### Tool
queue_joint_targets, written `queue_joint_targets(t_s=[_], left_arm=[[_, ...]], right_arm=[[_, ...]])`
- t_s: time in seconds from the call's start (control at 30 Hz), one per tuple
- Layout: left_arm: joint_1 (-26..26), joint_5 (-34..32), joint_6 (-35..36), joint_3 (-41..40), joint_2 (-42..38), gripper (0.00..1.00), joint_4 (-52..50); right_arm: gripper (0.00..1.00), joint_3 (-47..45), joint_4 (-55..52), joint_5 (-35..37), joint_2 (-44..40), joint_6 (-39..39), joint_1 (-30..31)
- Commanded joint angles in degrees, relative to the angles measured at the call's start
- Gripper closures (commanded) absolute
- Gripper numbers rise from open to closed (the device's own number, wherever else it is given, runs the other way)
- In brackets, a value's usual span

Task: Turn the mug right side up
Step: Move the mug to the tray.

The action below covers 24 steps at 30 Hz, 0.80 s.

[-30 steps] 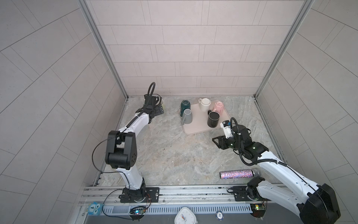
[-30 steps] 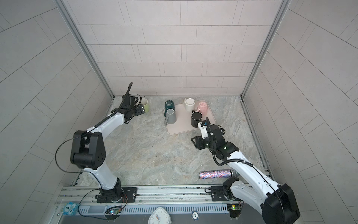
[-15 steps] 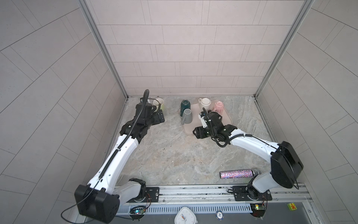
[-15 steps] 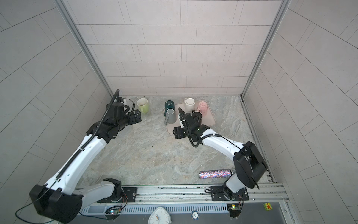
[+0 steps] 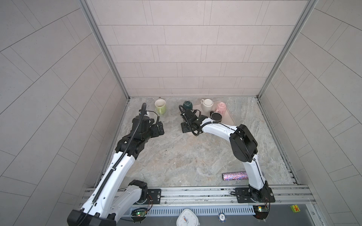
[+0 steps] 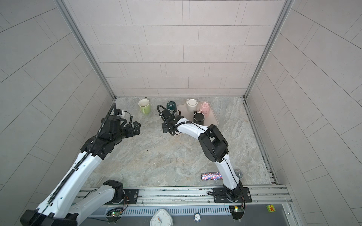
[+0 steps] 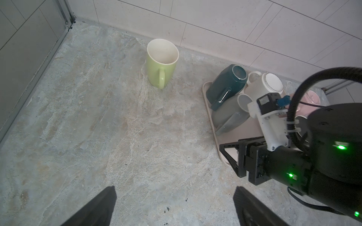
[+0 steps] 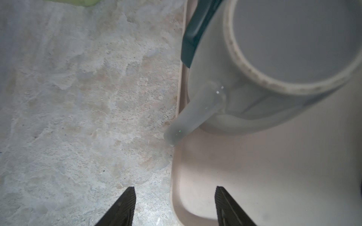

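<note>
Top views show the bench [image 5: 176, 156], a mottled stone surface closed in by tiled walls on three sides. My left arm [image 5: 121, 162] reaches up the left side. My right arm [image 5: 242, 142] bends across toward the back centre.

A beige tray [image 5: 229, 119] lies at the back of the bench. It carries:
- a teal mug [image 5: 188, 105] and a white mug [image 5: 207, 104], both base up
- a pink mug [image 5: 221, 108], attitude unclear to me
- a black mug [image 5: 216, 116], mouth up

A green mug [image 5: 160, 106] stands mouth up on the bare bench, left of the tray. A glittery tube [image 5: 234, 175] lies on its side near the front right.

The grey mug [image 7: 229, 115] stands base up on the tray's left side, just in front of the teal mug. My right arm hides it in both top views. Its handle reaches out to the tray's rim.

My right pincer [image 8: 174, 207] has its jaws partly apart with nothing between them. One fingertip is over the bench and one is over the tray. The grey mug's handle lies ahead of the gap, untouched.

My left pincer [image 7: 174, 207] has its jaws spread wide and is empty. It hangs over bare bench, short of the green mug and not touching it.
</note>
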Motion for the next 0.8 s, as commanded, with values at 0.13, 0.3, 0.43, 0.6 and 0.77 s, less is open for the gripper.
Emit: queue_joint_targets(t_s=[0.13, 0.3, 0.43, 0.6, 0.77], left_arm=[[-4.3, -1.4, 2.7, -0.1, -1.8, 0.00, -1.2], [-4.8, -1.2, 2.4, -0.7, -2.7, 0.00, -1.0], [-5.0, -0.7, 2.0, -0.8, -2.5, 0.00, -0.8], [-5.3, 0.6, 1.5, -1.2, -2.0, 0.00, -0.2], [-5.6, 0.6, 1.3, -1.3, -2.6, 0.00, 0.0]], right_arm=[[0.49, 3.4, -2.4, 5.7, 2.4, 3.3, 0.3], [0.44, 5.9, -1.8, 4.8, 3.9, 3.0, 0.3], [0.43, 6.7, -0.3, 4.8, 4.2, 2.9, 0.0], [0.41, 7.3, 1.9, 7.8, 4.6, 3.8, -0.3], [0.40, 11.2, 0.6, 11.4, 7.0, 4.2, -0.3]])
